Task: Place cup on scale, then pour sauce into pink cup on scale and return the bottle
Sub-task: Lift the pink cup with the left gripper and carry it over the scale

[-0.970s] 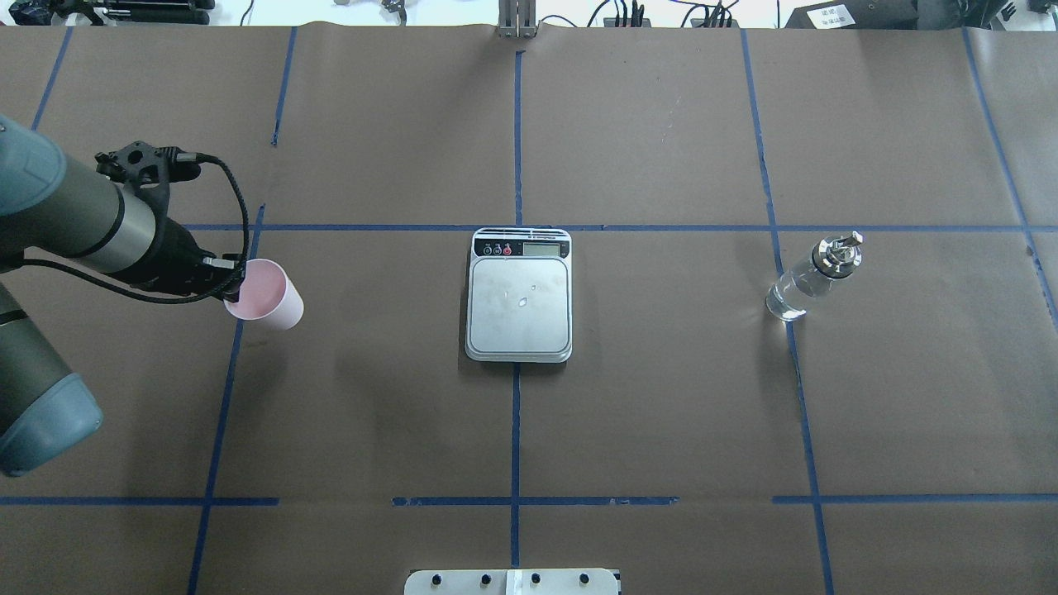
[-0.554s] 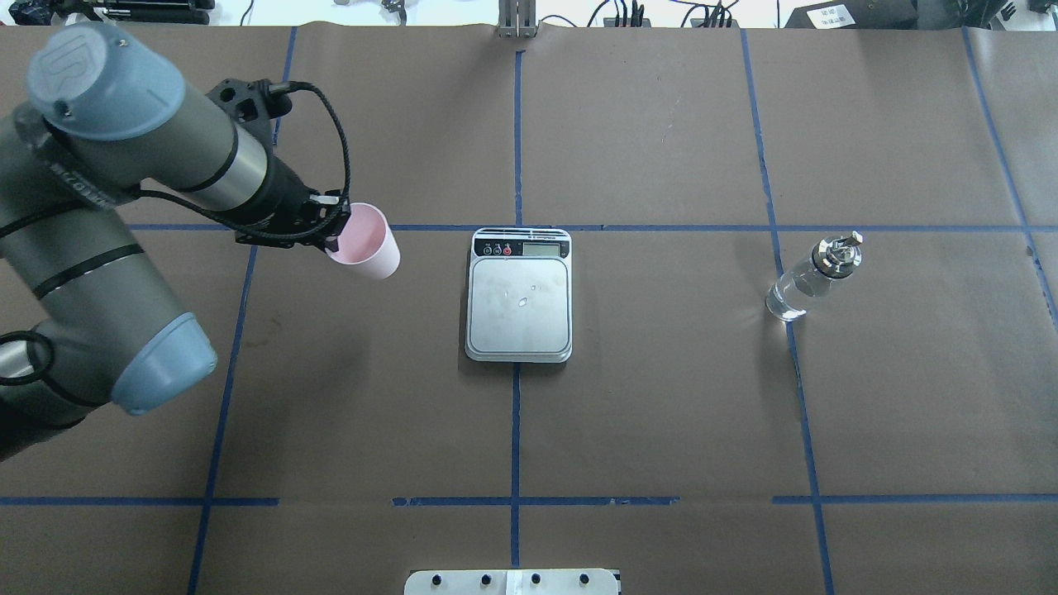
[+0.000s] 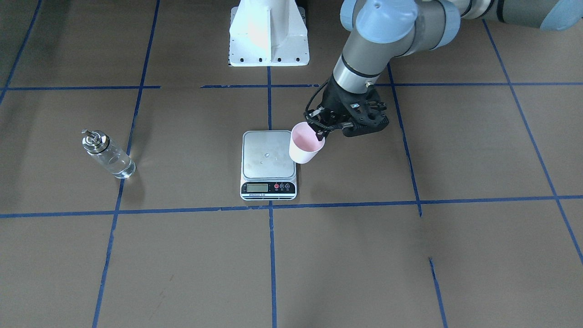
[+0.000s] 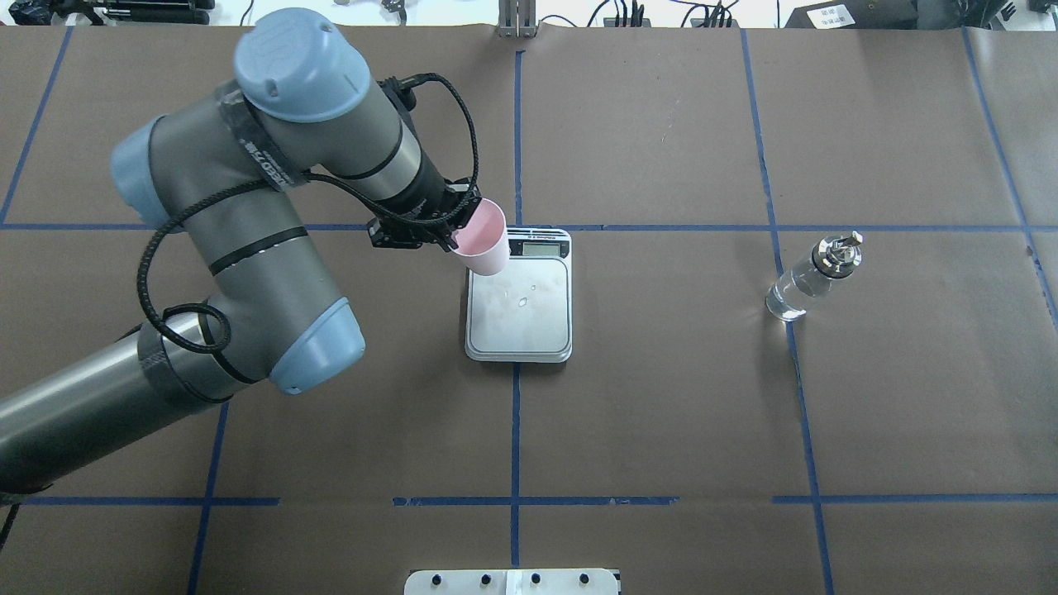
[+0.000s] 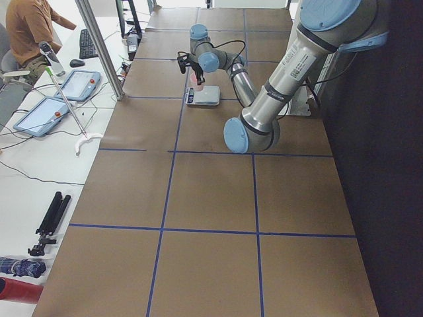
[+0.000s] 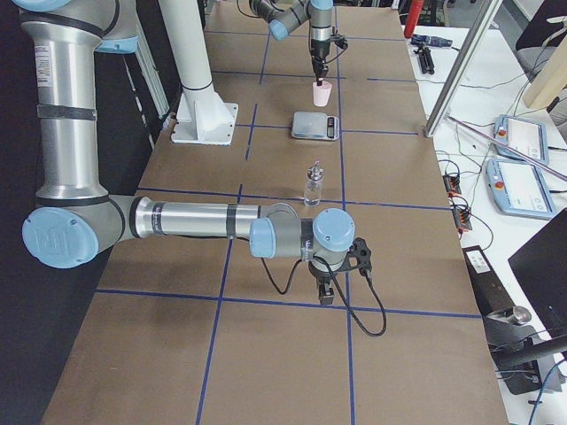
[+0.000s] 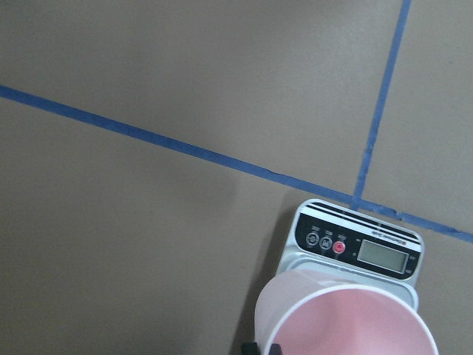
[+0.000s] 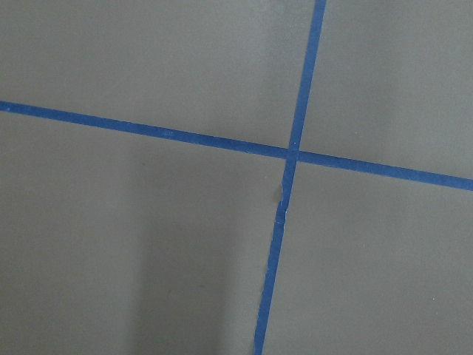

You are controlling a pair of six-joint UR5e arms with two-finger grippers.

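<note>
My left gripper (image 4: pixel 452 237) is shut on the rim of the pale pink cup (image 4: pixel 483 240) and holds it upright in the air over the scale's (image 4: pixel 519 306) left corner on the display side. The front view shows the left gripper (image 3: pixel 319 132), the cup (image 3: pixel 305 145) and the scale (image 3: pixel 268 157). The left wrist view shows the cup (image 7: pixel 347 325) above the scale's display (image 7: pixel 383 254). The glass bottle (image 4: pixel 814 277) with clear sauce stands far right of the scale. My right gripper (image 6: pixel 324 292) shows in the exterior right view; I cannot tell its state.
Blue tape lines grid the brown table cover. The white robot base (image 3: pixel 268 36) stands at the near table edge. An operator's side table with tablets (image 5: pixel 59 99) lies beyond the far edge.
My left arm has swung right and forward with the cup, from the table's left side to the scale's edge. The bottle and the scale have not moved.
</note>
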